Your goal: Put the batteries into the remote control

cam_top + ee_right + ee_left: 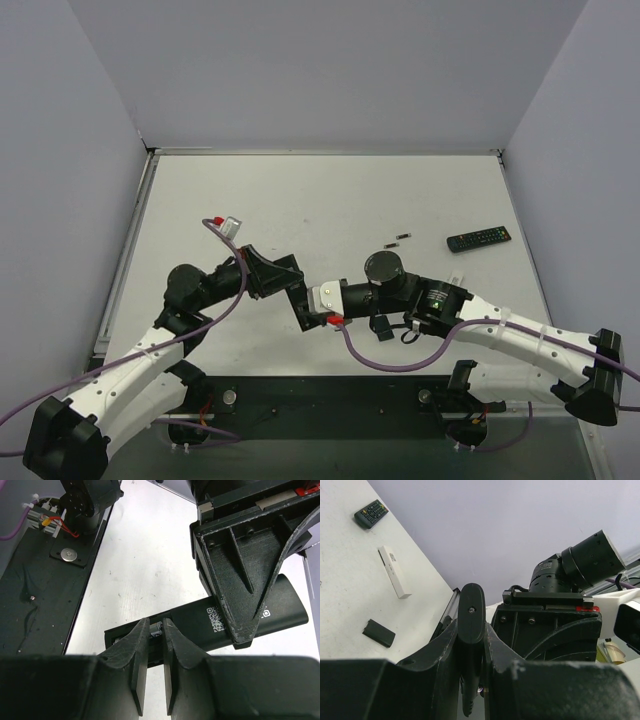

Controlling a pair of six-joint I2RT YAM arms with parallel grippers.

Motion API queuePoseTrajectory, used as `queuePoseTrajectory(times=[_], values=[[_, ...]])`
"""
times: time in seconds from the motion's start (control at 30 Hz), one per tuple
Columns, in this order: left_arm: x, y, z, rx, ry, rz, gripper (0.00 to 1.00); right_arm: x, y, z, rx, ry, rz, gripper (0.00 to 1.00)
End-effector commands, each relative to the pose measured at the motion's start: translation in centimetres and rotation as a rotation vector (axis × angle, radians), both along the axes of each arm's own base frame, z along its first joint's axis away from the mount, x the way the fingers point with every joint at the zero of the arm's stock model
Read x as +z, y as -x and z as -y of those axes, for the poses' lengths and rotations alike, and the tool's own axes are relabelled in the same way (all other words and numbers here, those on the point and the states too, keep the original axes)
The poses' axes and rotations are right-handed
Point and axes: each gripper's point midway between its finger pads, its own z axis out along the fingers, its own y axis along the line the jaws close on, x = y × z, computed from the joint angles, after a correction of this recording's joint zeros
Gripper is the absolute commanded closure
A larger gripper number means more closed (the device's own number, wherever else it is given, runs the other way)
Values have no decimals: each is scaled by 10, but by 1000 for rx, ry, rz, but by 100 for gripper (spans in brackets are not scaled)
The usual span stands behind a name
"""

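Observation:
My left gripper [288, 283] is shut on a black remote control [200, 619] and holds it above the table with its back up. In the left wrist view the remote control [471, 611] stands edge-on between the closed jaws of the left gripper [472, 655]. My right gripper [156, 625] is shut on a small battery [157, 628] with a metallic end, right at the open battery compartment [125, 637] at the remote's end. Another battery [400, 238] lies loose on the table, far from both grippers.
A second black remote [478, 238] lies at the right of the table. A small black cover [381, 325] rests under the right arm. A white remote [395, 571] lies on the table. The dark base strip [330, 395] runs along the near edge.

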Motion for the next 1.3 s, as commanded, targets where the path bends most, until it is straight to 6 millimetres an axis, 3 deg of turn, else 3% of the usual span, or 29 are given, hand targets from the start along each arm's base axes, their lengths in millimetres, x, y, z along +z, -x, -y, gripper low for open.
queuePoseTrajectory(times=[0.0,0.33,0.5,0.67,1.03,1.13,1.27], values=[[116,41,-19,-42,241,337,100,-83,6,24,-50,242,-170,86],[125,49,-25,-44,266,371,100,-108,-10,29,-135,289,-141,86],[118,44,-24,-20,242,350,100,-108,-25,30,-211,273,-78,94],[109,39,-23,0,220,320,100,-115,-28,33,-236,308,-27,96],[98,26,-26,63,217,234,100,-138,-36,36,-287,365,32,93],[90,21,-26,80,204,213,100,-136,-31,34,-277,339,4,92],[63,7,-23,126,133,166,100,-118,-20,25,-240,270,-37,91]])
